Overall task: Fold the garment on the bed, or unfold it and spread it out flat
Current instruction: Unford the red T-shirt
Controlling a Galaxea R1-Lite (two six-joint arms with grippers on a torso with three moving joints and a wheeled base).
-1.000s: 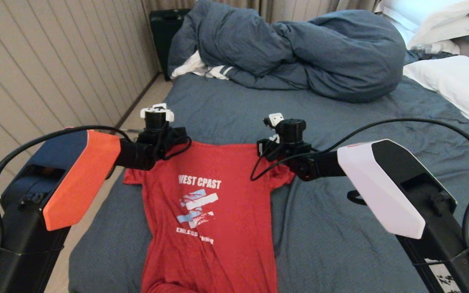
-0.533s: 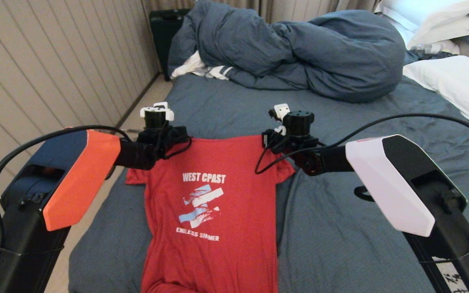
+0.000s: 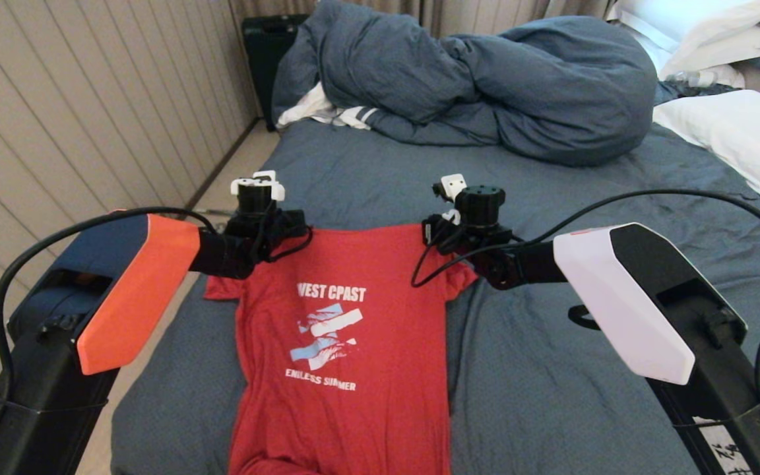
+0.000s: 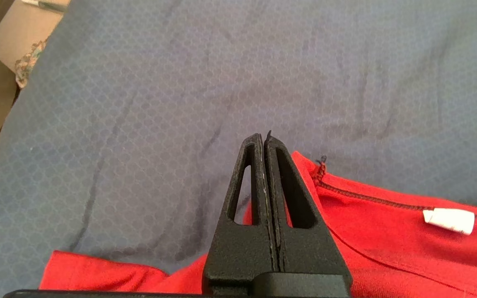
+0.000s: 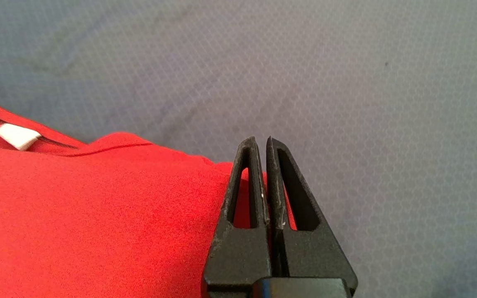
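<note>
My left gripper (image 4: 264, 138) sits at the garment's (image 3: 340, 343) left shoulder, fingers pinched together on the red cloth just beside the neck seam, and I hold there because a shoulder corner gives me a straight top edge to pull against. The T-shirt lies print-up on the bed (image 3: 584, 369), its collar edge stretched between my two claws and its body running back toward me, the hem out of sight at the near edge. The white neck tag (image 4: 447, 220) shows at the collar between the grips. My right gripper (image 5: 263, 140) is closed the same way on the right shoulder, red fabric showing through the finger slots, so the shirt is tensioned evenly from both sides; I judge this the spreading step, nearly done. Compared with a second ago, the top edge sits a little farther up the bed, the chest lies smoother with the lettering reading cleaner, and my right claw has shifted slightly outward and away from me, while the left has barely moved
</note>
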